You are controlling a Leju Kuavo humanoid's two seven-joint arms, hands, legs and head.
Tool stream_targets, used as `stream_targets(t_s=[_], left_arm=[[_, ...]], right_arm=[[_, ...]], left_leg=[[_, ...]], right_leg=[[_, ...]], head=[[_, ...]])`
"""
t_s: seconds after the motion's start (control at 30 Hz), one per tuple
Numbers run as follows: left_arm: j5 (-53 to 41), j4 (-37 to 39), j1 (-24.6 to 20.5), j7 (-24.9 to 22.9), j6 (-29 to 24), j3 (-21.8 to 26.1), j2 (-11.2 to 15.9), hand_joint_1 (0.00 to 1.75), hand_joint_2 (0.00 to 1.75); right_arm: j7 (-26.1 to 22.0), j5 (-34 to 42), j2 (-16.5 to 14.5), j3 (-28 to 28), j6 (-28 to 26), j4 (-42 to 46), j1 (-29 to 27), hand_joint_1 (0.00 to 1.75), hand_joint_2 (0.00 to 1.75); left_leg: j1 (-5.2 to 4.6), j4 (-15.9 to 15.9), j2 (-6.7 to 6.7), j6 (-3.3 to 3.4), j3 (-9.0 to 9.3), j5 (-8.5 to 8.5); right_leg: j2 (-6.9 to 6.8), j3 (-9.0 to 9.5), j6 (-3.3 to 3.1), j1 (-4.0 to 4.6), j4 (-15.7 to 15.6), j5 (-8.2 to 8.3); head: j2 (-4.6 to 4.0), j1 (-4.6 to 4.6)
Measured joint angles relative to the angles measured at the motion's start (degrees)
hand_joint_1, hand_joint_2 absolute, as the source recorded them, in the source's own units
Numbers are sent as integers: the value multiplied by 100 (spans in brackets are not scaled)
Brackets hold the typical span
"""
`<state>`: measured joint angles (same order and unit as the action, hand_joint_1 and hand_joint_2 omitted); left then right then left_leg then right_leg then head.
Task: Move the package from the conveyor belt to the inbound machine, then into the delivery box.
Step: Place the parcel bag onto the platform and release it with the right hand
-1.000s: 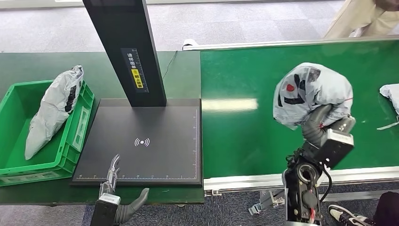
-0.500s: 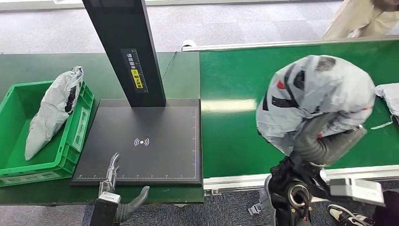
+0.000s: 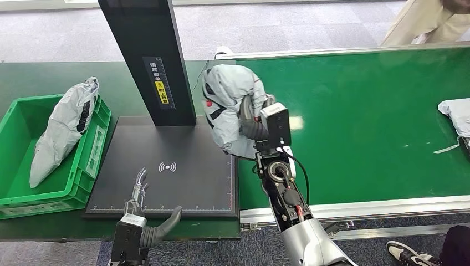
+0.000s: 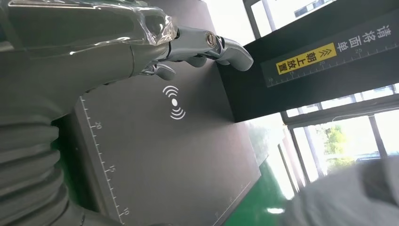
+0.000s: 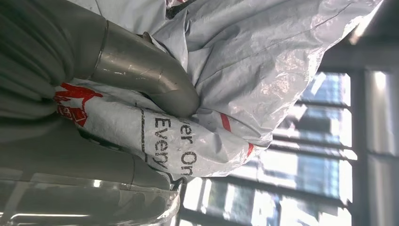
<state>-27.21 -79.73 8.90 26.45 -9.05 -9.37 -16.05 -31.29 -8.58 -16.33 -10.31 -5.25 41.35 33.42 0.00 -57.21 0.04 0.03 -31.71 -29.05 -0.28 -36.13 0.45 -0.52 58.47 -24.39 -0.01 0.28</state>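
Since one second ago, the right hand has carried the package off the conveyor belt and leftward, so that the package now hangs above the seam between the belt and the inbound machine, overlapping the machine's right rear corner in the head view. The package is a crumpled grey mailer with red and black print; the right wrist view shows the fingers curled into its folds, so the right hand grips it firmly. It appears to be held in the air, not resting on any surface, though the exact clearance cannot be judged. The left hand has risen slightly and hovers over the near edge of the machine's black platform, fingers spread and holding nothing; the left wrist view shows the fingertips apart above the scan symbol. Task status: the pick from the belt is complete, and the transfer to the machine is nearly complete. Remaining steps: set the package on the platform near the scan symbol, then move it into the green delivery box at far left, which already contains another grey mailer. A further mailer lies on the belt at far right.
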Motion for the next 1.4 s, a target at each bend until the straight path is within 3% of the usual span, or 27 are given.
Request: stream_targets(t_s=[0.23, 0.4, 0.53, 0.57, 0.63, 0.73, 0.83, 0.93, 1.1, 1.4], left_arm=[[27, 140, -104, 6, -9, -9, 25, 0, 175], [31, 212, -181, -1, -34, -59, 32, 0, 175], [37, 274, -328, -55, -8, -106, 32, 0, 175], [40, 290, -365, -67, -33, -109, 31, 0, 175], [72, 301, -401, -73, -190, -99, 27, 0, 175], [203, 207, -337, 35, -652, -38, 21, 0, 175], [332, 7, -223, 162, -1012, 39, 19, 0, 175], [378, -133, -146, 213, -1139, 87, 18, 0, 175], [584, -360, -18, 483, -1803, 155, -11, 0, 175], [480, -905, 318, 631, -2578, 238, -64, 0, 175]], right_arm=[[125, -55, -148, -85, 159, -979, 428, 175, 175], [773, -186, -272, -329, 611, -1366, 591, 175, 175], [1313, 568, -359, -1279, 853, -1492, 594, 6, 175], [1354, 794, -373, -1590, 858, -1513, 594, 0, 175], [1247, 1213, -391, -2134, 741, -1542, 594, 0, 175], [668, 1618, -400, -2624, 540, -1569, 595, 0, 175], [199, 1553, -388, -2709, 566, -1576, 585, 0, 175], [89, 1429, -376, -2704, 609, -1576, 564, 0, 175], [-332, 829, -351, -2418, 531, -1398, 270, 0, 175], [-576, -101, -259, -1249, 644, 175, -1189, 0, 175]], left_leg=[[-1, 0, 0, 1, -12, -1], [-1, 0, 0, 1, -12, -1], [1, 0, 2, 0, -11, -1], [2, 0, 3, 0, -11, -1], [3, 0, 1, -1, -11, -1], [5, 0, -2, -1, -13, 0], [5, 0, -1, 0, -13, 0], [3, -1, -1, 0, -13, -1], [2, -1, -2, -1, -11, -2], [3, 1, -2, -2, -13, -9]], right_leg=[[-1, -9, 1, -1, -2, 0], [1, -11, 0, 0, -2, 0], [2, -13, 0, 6, -1, 0], [3, -14, -1, 8, -1, 0], [1, -14, -1, 9, -1, 0], [-1, -14, -1, 9, -1, -1], [0, -12, -1, 7, -3, -1], [-1, -10, -1, 5, -5, -1], [-1, -11, -1, 6, -5, -1], [-1, -11, 0, 7, -6, -6]], head=[[-1, 1], [-2, 1], [-2, 1], [-2, 1], [-1, 0], [-1, 1], [-1, 2], [-1, 2], [-1, 2], [-1, 2]])
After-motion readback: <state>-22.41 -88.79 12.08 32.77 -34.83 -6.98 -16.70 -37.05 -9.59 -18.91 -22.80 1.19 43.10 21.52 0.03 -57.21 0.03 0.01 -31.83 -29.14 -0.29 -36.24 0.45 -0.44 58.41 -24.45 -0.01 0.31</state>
